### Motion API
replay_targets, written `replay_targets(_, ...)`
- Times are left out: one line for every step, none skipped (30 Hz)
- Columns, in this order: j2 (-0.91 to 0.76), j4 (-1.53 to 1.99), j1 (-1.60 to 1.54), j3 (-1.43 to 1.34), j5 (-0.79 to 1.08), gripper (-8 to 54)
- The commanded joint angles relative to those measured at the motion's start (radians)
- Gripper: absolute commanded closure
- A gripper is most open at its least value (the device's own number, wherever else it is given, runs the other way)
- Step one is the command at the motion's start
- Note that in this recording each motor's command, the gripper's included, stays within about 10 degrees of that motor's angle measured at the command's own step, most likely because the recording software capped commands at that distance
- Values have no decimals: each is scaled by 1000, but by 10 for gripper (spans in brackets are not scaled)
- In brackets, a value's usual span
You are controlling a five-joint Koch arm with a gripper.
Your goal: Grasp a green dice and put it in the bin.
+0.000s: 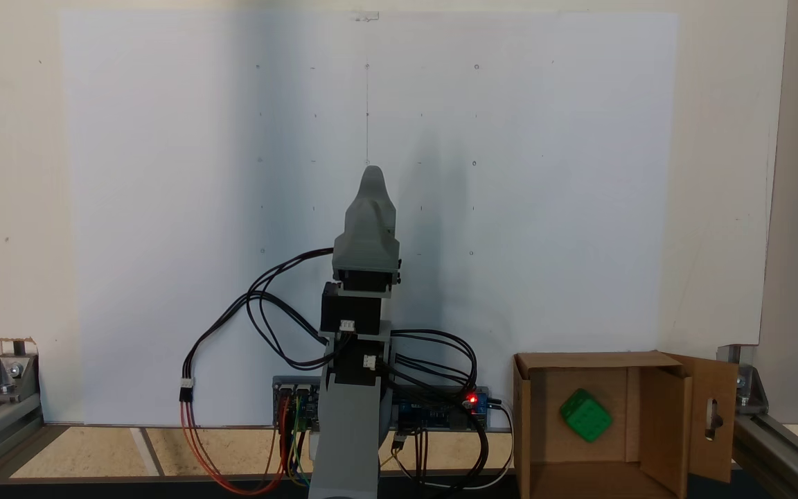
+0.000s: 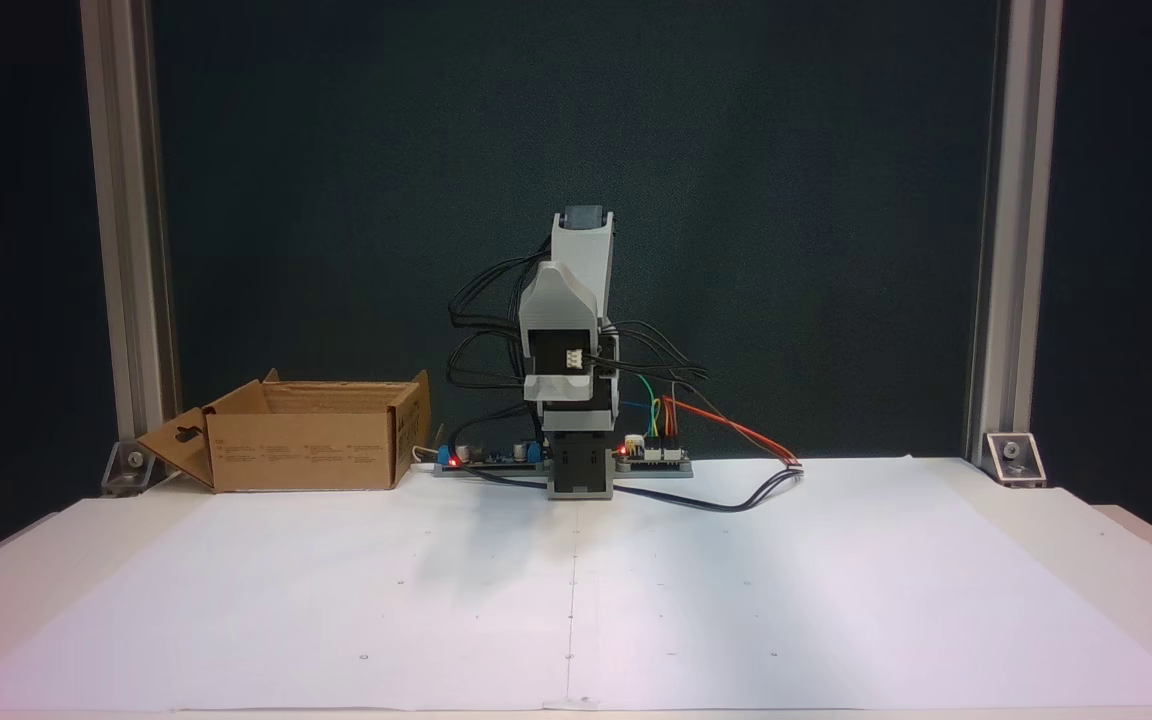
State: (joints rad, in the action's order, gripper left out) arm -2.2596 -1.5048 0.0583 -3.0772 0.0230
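The green dice (image 1: 584, 414) lies tilted on the floor inside the bin (image 1: 662, 416), a brown cardboard box with open flaps; one side flap has a keyhole-like slot. In a fixed view the bin (image 2: 301, 450) stands left of the arm's base and its walls hide the dice. The arm is folded over its base at the table's middle, well apart from the bin. My gripper (image 1: 371, 179) points out over the white sheet as a single grey tip, with its jaws stacked one behind the other. Nothing shows in it.
Controller boards (image 2: 481, 458) with red lights and loose cables (image 2: 736, 495) lie beside the arm's base. Aluminium frame posts (image 2: 996, 230) stand at the table's back corners. A large white paper sheet (image 2: 576, 590) covers the table in front of the arm.
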Motion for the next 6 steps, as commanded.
replay_targets(-107, -55, -2, -49, 44, 10)
replay_targets(-107, -55, 0, -49, 44, 10)
replay_targets(-107, -55, 0, -49, 46, 10)
replay_targets(-107, -55, 0, -49, 46, 10)
replay_targets(-107, -55, 0, -49, 46, 10)
replay_targets(-107, -55, 2, -49, 46, 10)
